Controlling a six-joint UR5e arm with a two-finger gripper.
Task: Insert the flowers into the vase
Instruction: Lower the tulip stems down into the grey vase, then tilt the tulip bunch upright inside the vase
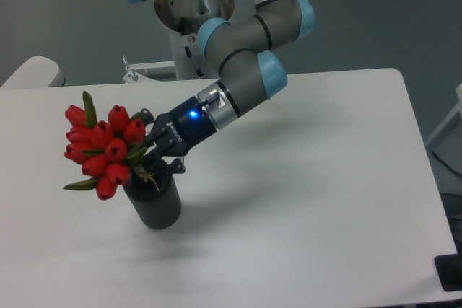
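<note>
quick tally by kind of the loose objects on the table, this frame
Flower bunches: 1, the flowers, red tulips with green leaves, held by the gripper with stems at the vase mouth.
Vases: 1, the vase, dark grey, upright on the white table.
Total: 2

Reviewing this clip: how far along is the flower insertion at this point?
Mostly done. The flowers have their stem end at the mouth of the vase, and the red heads lean out to the left above the rim. In hand: the gripper holds the bunch just below the buds. Left: seat the stems fully, open the fingers and draw back. How deep the stems sit cannot be seen.
</note>
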